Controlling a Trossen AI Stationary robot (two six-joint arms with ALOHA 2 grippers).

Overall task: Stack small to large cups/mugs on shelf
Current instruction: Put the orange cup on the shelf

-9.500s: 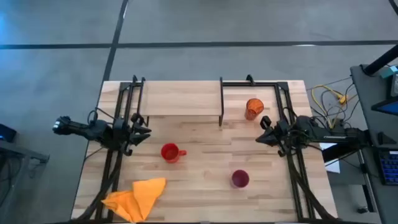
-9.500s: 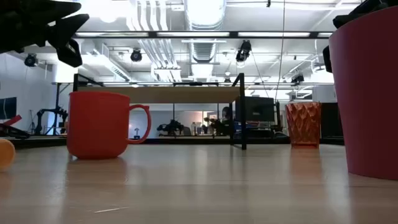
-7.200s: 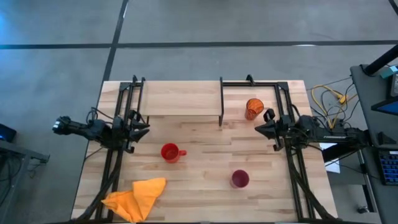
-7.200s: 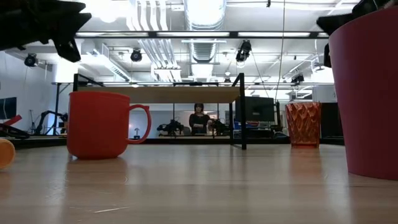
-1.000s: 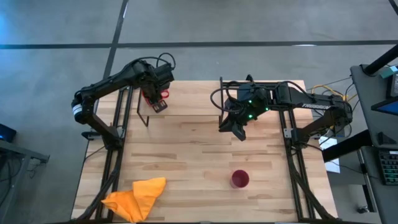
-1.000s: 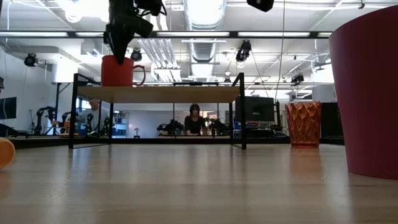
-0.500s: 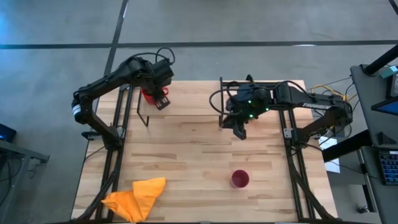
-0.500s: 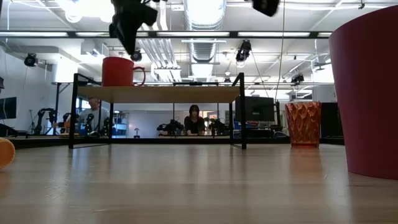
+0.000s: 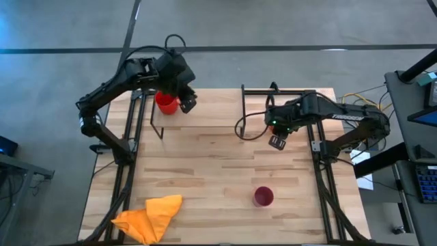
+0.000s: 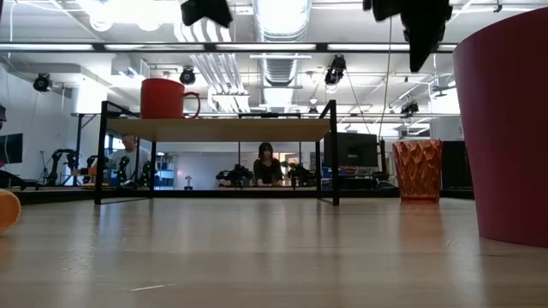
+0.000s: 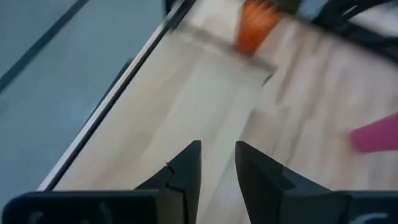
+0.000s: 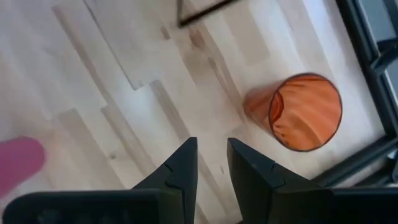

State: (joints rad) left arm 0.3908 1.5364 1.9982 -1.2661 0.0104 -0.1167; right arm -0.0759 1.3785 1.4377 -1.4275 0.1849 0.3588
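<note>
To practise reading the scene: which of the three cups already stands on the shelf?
The red mug, the one with a side handle, stands on the shelf at its left end. The orange cup and the pink tumbler stand on the table.

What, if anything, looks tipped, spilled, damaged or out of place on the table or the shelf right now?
Nothing stands out. The red mug stands upright on the shelf; the orange cup and the pink tumbler stand upright on the table. An orange cloth lies crumpled at the table's near corner. No spill or damage shows.
</note>
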